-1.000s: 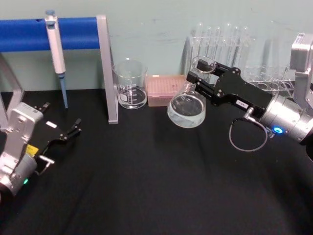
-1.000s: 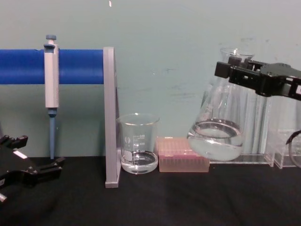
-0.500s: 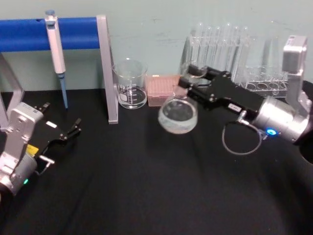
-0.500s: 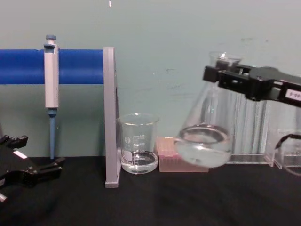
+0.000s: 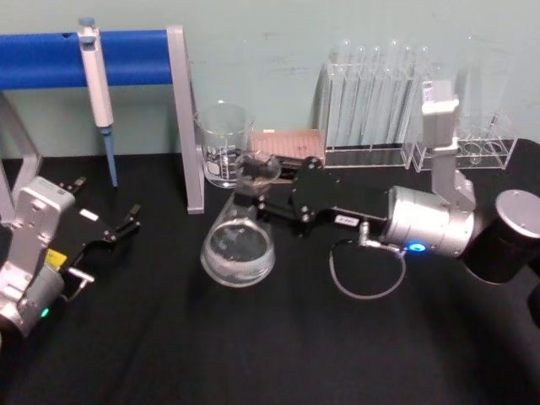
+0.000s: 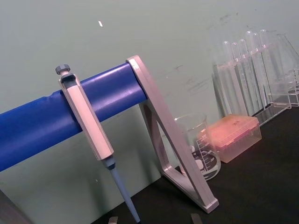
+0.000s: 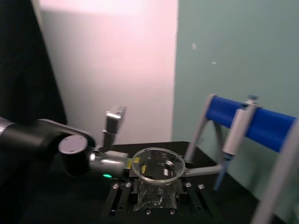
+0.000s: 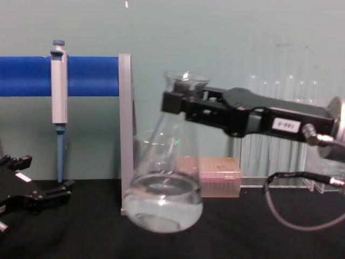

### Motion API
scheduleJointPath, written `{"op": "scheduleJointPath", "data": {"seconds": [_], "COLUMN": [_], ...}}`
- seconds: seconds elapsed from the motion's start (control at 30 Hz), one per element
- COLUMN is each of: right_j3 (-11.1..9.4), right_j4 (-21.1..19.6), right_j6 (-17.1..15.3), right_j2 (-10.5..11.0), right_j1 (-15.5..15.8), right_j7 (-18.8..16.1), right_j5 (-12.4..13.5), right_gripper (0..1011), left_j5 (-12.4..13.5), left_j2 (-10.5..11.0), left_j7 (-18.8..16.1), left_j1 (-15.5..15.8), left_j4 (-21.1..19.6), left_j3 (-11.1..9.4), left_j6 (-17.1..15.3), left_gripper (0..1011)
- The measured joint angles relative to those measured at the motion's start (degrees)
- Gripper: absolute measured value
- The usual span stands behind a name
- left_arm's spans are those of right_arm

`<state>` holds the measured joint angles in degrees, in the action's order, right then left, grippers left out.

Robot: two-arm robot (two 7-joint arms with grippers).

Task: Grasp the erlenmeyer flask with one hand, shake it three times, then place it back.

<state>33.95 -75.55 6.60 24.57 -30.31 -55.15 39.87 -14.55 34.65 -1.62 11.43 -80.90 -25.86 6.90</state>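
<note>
The erlenmeyer flask (image 5: 239, 246) is clear glass with clear liquid in its wide base. My right gripper (image 5: 261, 187) is shut on its neck just under the flared rim. In the chest view the flask (image 8: 163, 200) hangs tilted in front of the grey stand post, with the right gripper (image 8: 180, 102) reaching in from the right. The right wrist view looks down into the flask rim (image 7: 157, 168) between the black fingers. My left gripper (image 5: 121, 229) rests open at the left of the black table, apart from the flask; it shows again low in the chest view (image 8: 39, 197).
A glass beaker (image 5: 224, 145) and a pink tip box (image 5: 287, 143) stand at the back, behind the flask. Racks of test tubes (image 5: 375, 97) line the back right. A pipette (image 5: 95, 80) hangs on the blue bar stand (image 5: 135, 51), whose grey post (image 5: 189, 126) is left of the flask.
My right gripper has swung the flask to the left and toward me, from in front of the test tube rack to in front of the beaker and stand post. The left arm has stayed still.
</note>
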Motion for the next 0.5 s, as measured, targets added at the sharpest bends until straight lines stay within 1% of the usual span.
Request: {"op": "scheduleJointPath", "data": {"seconds": [0.03, 0.17, 0.3, 0.43, 0.5], "right_j3": [0.69, 1.88, 2.5, 2.57, 2.27], "right_j4": [0.1, 0.25, 0.37, 0.37, 0.06], "right_j6": [-0.12, -0.28, -0.24, 0.19, 0.67], "right_j2": [-0.25, -0.57, -0.67, -0.58, -0.32], "right_j1": [-0.25, -0.72, -0.89, -0.68, -0.26], "right_j7": [-0.71, -1.58, -1.66, -0.73, 0.66], "right_j5": [0.19, 0.58, 1.06, 1.59, 1.74], "right_gripper": [449, 450, 450, 449, 449], "left_j5": [0.0, 0.0, 0.0, 0.0, 0.0], "left_j2": [0.0, 0.0, 0.0, 0.0, 0.0], "left_j7": [0.0, 0.0, 0.0, 0.0, 0.0], "left_j1": [0.0, 0.0, 0.0, 0.0, 0.0], "left_j4": [0.0, 0.0, 0.0, 0.0, 0.0], "left_j3": [0.0, 0.0, 0.0, 0.0, 0.0], "left_j6": [0.0, 0.0, 0.0, 0.0, 0.0], "left_gripper": [1001, 1001, 1001, 1001, 1001]}}
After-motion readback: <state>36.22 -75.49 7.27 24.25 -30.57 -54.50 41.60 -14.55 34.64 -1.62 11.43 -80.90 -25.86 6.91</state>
